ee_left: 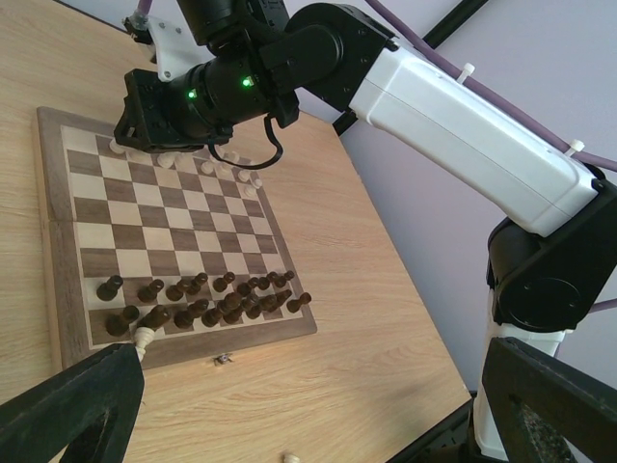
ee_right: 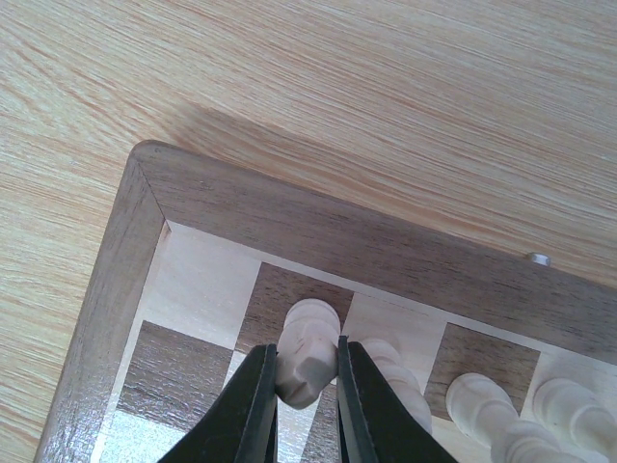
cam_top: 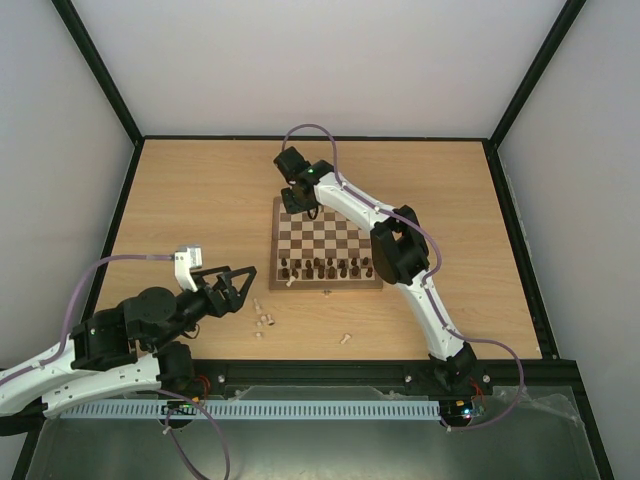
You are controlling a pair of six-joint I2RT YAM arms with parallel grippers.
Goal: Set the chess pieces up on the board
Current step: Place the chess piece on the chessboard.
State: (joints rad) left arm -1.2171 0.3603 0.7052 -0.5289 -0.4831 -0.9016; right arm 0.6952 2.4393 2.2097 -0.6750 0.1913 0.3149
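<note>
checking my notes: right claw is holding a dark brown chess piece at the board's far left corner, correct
Wrong colour: the chess piece in the right claw is pale cream, not dark brown. The right wrist view shows it pinched at the far left corner of the board.

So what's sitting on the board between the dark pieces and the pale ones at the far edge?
Nothing: only bare squares of the board separate the dark pieces from the pale pieces, shown best in the left wrist view.
</note>
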